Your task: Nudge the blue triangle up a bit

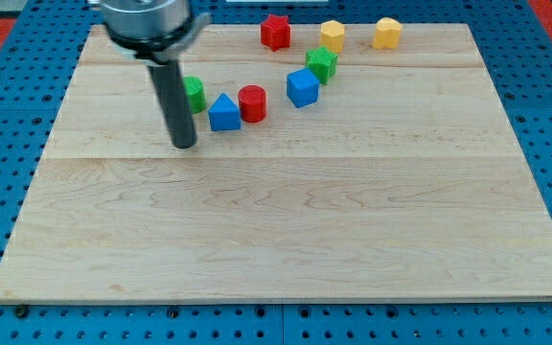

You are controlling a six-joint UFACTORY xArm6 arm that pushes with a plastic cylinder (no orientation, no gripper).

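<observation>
The blue triangle [224,113] lies on the wooden board [286,230] in the upper left part of the view. My tip [184,145] rests on the board just left of and slightly below the blue triangle, a short gap away. A red cylinder [252,103] touches the triangle's right side. A green block [194,94] sits up and left of the triangle, partly hidden behind my rod.
A blue cube [302,87] and a green star-like block [321,64] sit to the right. A red star-like block [275,32] and two yellow blocks [332,35] [386,33] line the top edge. Blue pegboard [544,57] surrounds the board.
</observation>
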